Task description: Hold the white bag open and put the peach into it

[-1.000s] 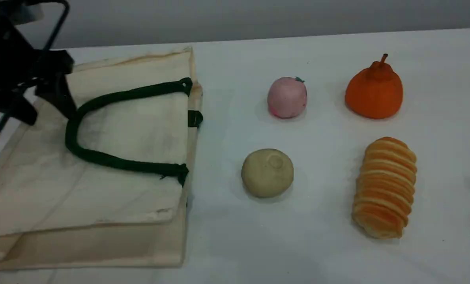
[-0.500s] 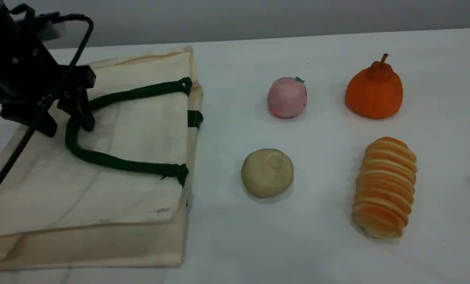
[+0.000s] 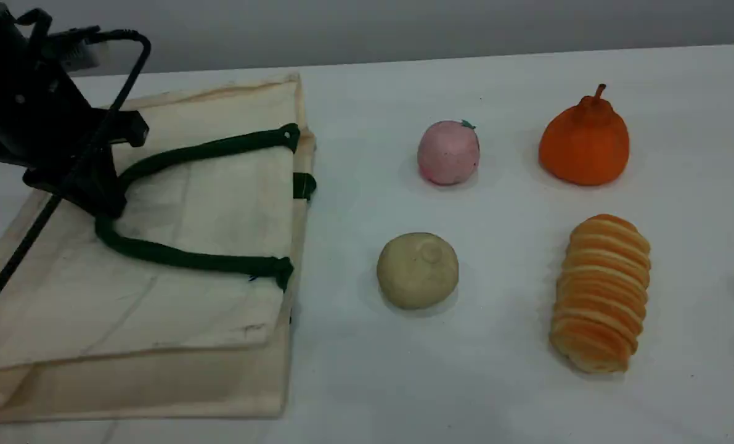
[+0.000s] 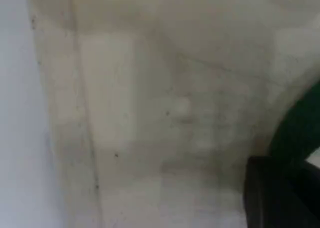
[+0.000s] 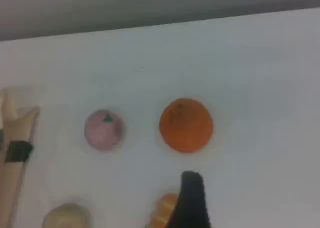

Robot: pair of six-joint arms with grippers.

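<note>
Tabletop: left fingers apparently pinch white bag's green handle.

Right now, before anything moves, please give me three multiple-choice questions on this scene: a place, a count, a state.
1. The peach is: A) on the table, right of the white bag B) inside it C) on top of it
2. Food items on the table: A) two B) six C) four
3. The left gripper is: A) open, high up B) shut on the green handle C) shut on the peach
Answers: 1 A: it sits beside the orange pear. 2 C: peach, pear, beige ball, ridged bread roll. 3 B: its fingers meet at the handle's bend.
</note>
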